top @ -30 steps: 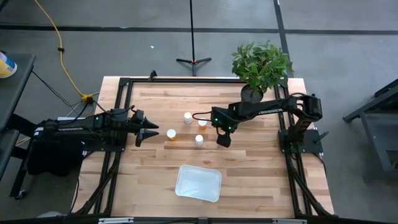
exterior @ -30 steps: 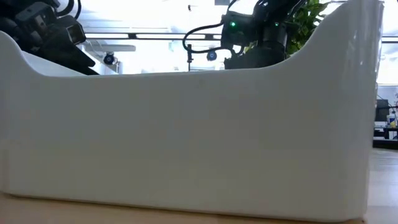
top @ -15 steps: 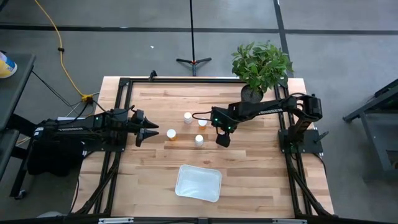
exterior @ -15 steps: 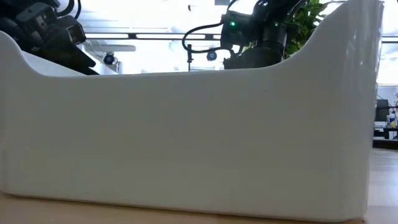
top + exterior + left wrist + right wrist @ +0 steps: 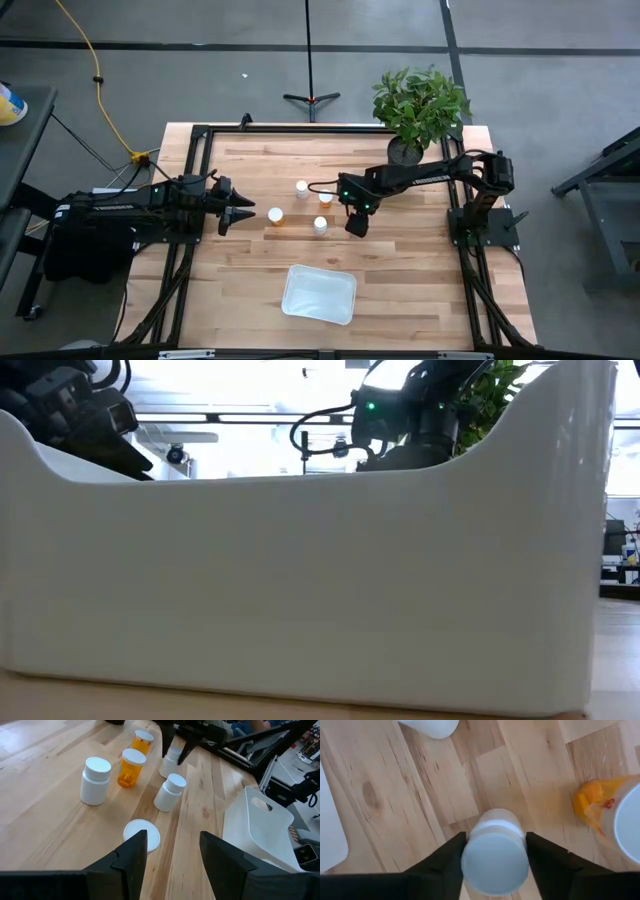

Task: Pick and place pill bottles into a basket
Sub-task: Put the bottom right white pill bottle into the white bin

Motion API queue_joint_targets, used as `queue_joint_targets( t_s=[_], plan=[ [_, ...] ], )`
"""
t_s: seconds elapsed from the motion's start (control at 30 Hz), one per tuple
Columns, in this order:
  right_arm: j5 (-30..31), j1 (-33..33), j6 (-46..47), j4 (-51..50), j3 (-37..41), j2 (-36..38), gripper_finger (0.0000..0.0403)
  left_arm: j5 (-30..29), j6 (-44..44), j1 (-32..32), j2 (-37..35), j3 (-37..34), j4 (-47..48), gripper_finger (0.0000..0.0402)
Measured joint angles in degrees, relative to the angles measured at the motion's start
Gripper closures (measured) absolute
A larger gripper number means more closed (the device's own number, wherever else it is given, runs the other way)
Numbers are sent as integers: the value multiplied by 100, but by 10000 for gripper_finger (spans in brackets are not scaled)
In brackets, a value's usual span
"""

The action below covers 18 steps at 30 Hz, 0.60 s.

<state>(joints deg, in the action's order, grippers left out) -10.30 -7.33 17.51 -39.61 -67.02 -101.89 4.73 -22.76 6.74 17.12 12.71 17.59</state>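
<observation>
Several pill bottles stand at mid-table: a white one (image 5: 301,187), an orange one (image 5: 324,197) and a white one (image 5: 320,225). Another (image 5: 277,215) stands upright, its white cap (image 5: 141,834) facing up, near my left gripper (image 5: 243,213), which stands open at the table's left. My right gripper (image 5: 495,837) is shut on a white pill bottle (image 5: 171,760) right of these. The white basket (image 5: 320,293) sits nearer the front edge, and its wall (image 5: 300,580) fills the low view. My right gripper pinches the white pill bottle by the sides of its round cap (image 5: 470,857), one finger (image 5: 447,865) on each side. The fingers come from above, pointing steeply down. The bottle stands upright, its base on the table (image 5: 167,770).
A potted plant (image 5: 420,105) stands at the table's far right corner, close behind my right arm. An orange bottle (image 5: 612,815) and a white one (image 5: 432,725) stand near the held bottle. Bare wood lies between the bottles and the basket.
In the low view my right arm's wrist has shifted a little toward the table's left. The bottles and the basket stay where they were.
</observation>
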Motion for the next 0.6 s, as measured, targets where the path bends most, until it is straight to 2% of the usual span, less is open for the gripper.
queue_joint_targets(
  t_s=[0.17,0.3,0.6],
  plan=[
    [-13,-4,45,87,-11,20,255,2,-2,0,0,0,15,186],
    [-208,15,24,111,-11,17,255,2,-4,0,0,0,15,186],
    [-224,287,-46,68,-102,-3,255,4,-13,0,0,0,15,186]
  ],
)
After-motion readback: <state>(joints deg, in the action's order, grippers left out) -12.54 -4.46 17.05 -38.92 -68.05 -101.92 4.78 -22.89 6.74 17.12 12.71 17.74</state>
